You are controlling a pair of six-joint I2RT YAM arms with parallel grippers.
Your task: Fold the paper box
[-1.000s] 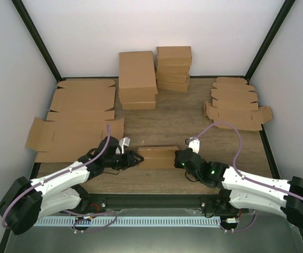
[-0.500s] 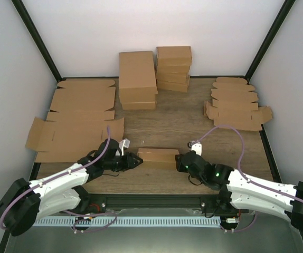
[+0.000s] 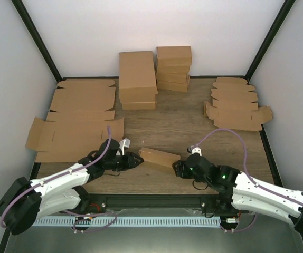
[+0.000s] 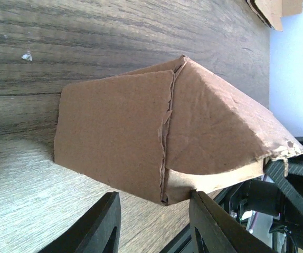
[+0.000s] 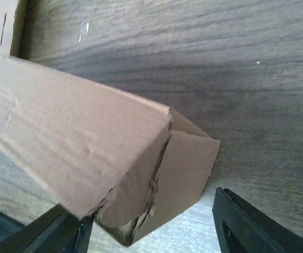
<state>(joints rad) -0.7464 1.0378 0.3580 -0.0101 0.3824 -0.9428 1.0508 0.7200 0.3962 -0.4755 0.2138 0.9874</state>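
The paper box (image 3: 159, 157), a small brown carton folded shut, lies on the wooden table near the front edge, skewed with its right end nearer me. My left gripper (image 3: 136, 159) is at its left end. In the left wrist view the box's end flap (image 4: 114, 132) fills the frame just past the open fingers (image 4: 207, 224), and one fingertip touches its lower corner. My right gripper (image 3: 177, 168) is at the right end, open wide. In the right wrist view the box's end (image 5: 178, 174) sits between the spread fingers (image 5: 257, 226), untouched.
Large flat cardboard blanks (image 3: 77, 121) cover the left side of the table. Two stacks of folded brown boxes (image 3: 137, 79) (image 3: 173, 68) stand at the back. Smaller flat blanks (image 3: 236, 105) are piled at the right. Dark frame posts rise at the back corners.
My right gripper has opened and let go of the box's right end. The box has turned from level to skewed, its right end swinging toward the front. The left gripper has barely moved.
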